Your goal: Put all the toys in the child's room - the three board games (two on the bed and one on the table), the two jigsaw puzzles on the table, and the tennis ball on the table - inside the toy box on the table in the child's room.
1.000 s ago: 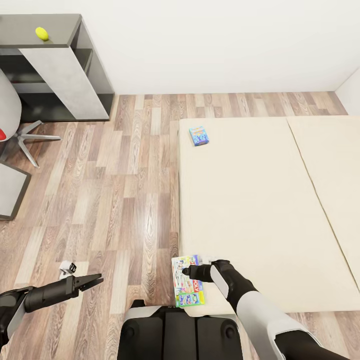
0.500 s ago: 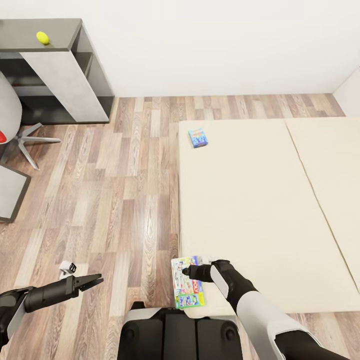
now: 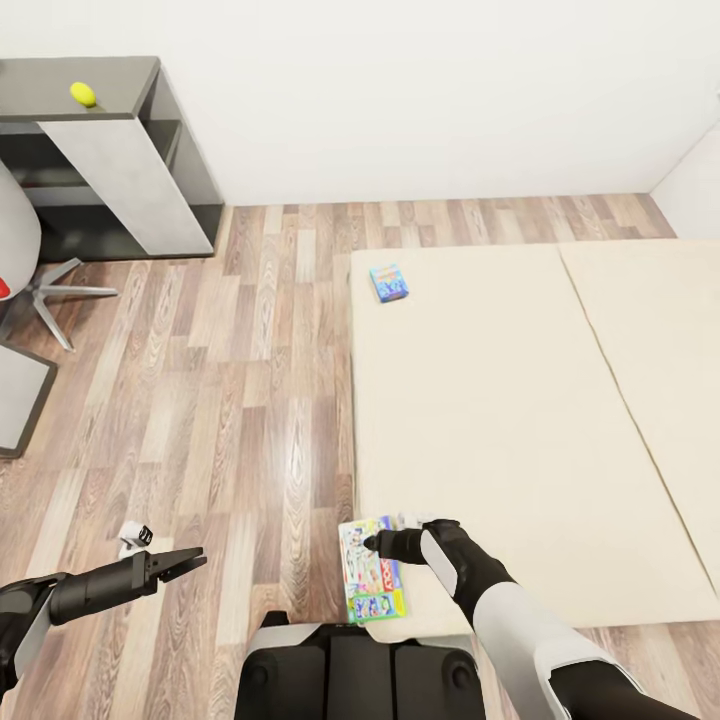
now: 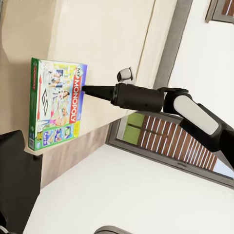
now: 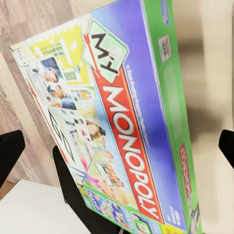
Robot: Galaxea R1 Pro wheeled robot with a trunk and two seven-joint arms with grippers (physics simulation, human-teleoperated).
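monopoly box (image 3: 372,570) lies flat at the near corner of the bed (image 3: 520,420), overhanging its edge toward the floor, with the right gripper (image 5: 117,146) over it, jaws spread wide on either side and holding nothing. a nudge from one finger could tip it off onto the floor. i count two board games on the bed, counting the small blue-teal one (image 3: 388,283) near the far edge, and one tennis ball (image 3: 83,94) on the dark cabinet; the left gripper (image 3: 190,557) hangs over the floor, jaws open and empty.

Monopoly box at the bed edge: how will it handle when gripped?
The Monopoly box looks like stiff, flat cardboard, so probably rigid and light. Its glossy lid may slip. It overhangs the bed edge, so a push from the right gripper could tip it off.
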